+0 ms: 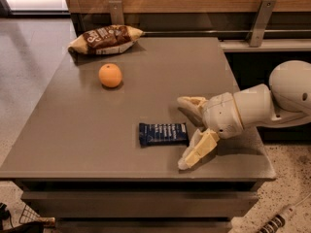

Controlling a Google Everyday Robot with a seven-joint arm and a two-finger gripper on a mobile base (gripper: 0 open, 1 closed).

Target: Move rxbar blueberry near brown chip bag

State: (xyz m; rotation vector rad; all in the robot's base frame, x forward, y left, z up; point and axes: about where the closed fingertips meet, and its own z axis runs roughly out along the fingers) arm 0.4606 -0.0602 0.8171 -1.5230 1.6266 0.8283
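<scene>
Near side of the table [73, 130]: rxbar blueberry [163, 134], white lettering unreadable. Just right of it, gripper [187, 131], fingers [195, 153] spread wide, holding nothing. Far left, brown chip bag [104, 39], white print illegible.

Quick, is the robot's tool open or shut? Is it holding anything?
Tool: open, holding nothing, at the right end of the flat dark-blue wrapped bar.

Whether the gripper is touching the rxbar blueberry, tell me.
Apart. Camera view: the open gripper brackets one end of the rxbar blueberry, with tabletop showing between fingers and wrapper.
</scene>
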